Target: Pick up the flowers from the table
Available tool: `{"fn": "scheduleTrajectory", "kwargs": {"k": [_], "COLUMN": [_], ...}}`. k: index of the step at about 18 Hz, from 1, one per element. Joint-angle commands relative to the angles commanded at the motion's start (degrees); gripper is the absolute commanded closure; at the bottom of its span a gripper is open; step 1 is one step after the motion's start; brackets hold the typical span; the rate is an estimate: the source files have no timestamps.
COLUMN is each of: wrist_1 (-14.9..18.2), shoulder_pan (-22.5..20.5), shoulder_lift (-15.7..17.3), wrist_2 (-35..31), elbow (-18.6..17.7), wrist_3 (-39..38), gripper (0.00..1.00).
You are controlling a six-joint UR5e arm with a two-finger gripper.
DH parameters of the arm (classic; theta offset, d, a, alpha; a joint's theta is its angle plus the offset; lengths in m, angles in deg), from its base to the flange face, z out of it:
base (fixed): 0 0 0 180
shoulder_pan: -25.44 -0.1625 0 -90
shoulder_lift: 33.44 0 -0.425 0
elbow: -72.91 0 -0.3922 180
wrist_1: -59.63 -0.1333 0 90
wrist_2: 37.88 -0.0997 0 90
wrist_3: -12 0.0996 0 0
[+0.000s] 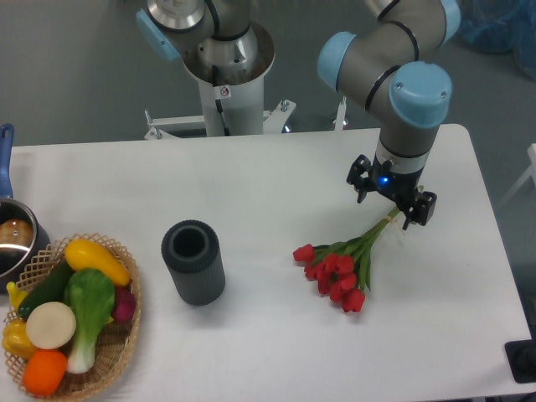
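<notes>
Small bunch of red tulips with closed buds, green leaves and pale green stems [343,264]: lying flat on the right half of the large white matte tabletop with rounded corners [276,180]. Buds fan toward the lower left; stems run up and to the right.

Black two-finger claw [392,209] sits directly over the upper stem ends, under a grey arm with pale blue joint caps [419,92]; a small blue light glows on the wrist. Stem tips disappear beneath the claw body. The fingers are apart, not clamped on the stems; they are well above them.

Dark grey ribbed cylinder with an open top [193,261]: upright, well left of the tulips, apart from them.

Woven wicker basket [126,335] at the lower left corner, holding a yellow squash, a green-and-white leafy vegetable, a dark green cucumber-like piece, an orange fruit, a pale round slice.

Metal pot with a blue handle [10,226] at the left edge, just above the basket, partly out of frame.
</notes>
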Motion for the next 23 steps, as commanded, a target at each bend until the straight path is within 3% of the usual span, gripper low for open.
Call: {"fn": "scheduleTrajectory", "kwargs": {"k": [6,10,23], "wrist_1": [-2.3,-11.1,-12.3], "shoulder_pan": [-0.7,0.0,2.6], "shoulder_lift": [-0.7,-2.0,-7.8], "wrist_2": [0.1,-0.2,-0.1], "elbow": [-3.9,-6.5,-0.2], "wrist_3": [-7.4,-9.6,-9.6], "gripper": [0.00,0.00,0.01]}}
